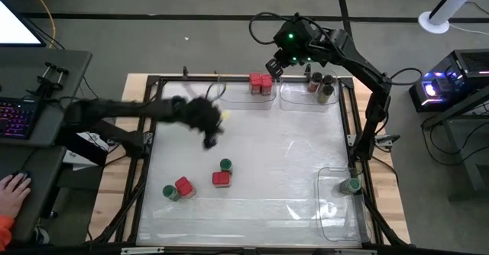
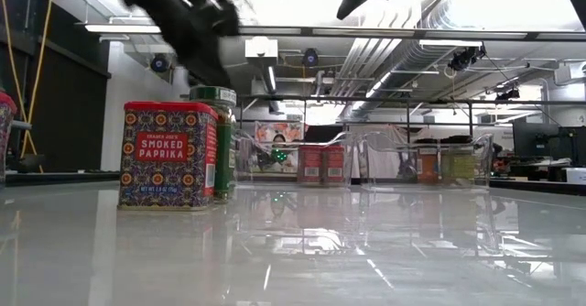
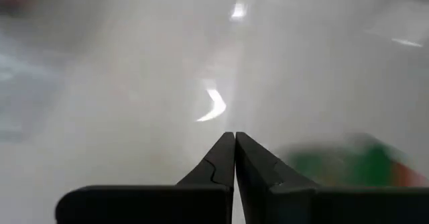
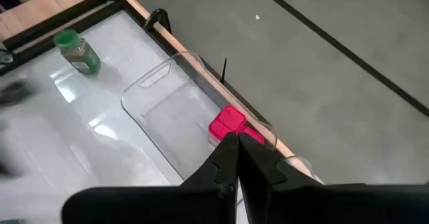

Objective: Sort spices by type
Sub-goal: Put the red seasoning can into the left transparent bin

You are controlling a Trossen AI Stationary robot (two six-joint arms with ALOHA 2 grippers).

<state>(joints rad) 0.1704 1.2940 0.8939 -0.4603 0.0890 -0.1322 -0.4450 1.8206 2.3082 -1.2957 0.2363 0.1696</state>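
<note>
You have three clear bins on the table. The bin at the far edge, middle (image 1: 263, 95), holds two red-capped jars (image 1: 260, 82) side by side. The bin next to it in the far right corner (image 1: 306, 101) holds what look like three dark-capped jars (image 1: 321, 85); an exact count is hard from above. The bin at the near right (image 1: 336, 209) holds one green-capped jar (image 1: 352, 185), standing near its far end.

Loose on the table you have four jars in the near-left area: a green-capped jar (image 1: 225, 165) just behind a red-capped tin (image 1: 221, 179), and further left another red-capped tin (image 1: 184, 186) touching or just beside a green-capped jar (image 1: 170, 192). In the low view the closest red tin (image 2: 169, 155) reads smoked paprika, with a green-capped jar (image 2: 216, 141) right behind it.

So you can count four red caps, three green caps and about three dark caps, six of them binned and four loose.

Your left gripper (image 1: 208, 125) hangs above the table's middle-left, blurred in the high view; its wrist view shows the fingers (image 3: 221, 160) pressed together with nothing between them. Your right gripper (image 1: 275, 66) sits above the far edge, over the bin with the red jars; its fingers (image 4: 224, 158) are also closed tight and empty, with a red cap (image 4: 228, 122) just beyond the tips
</note>
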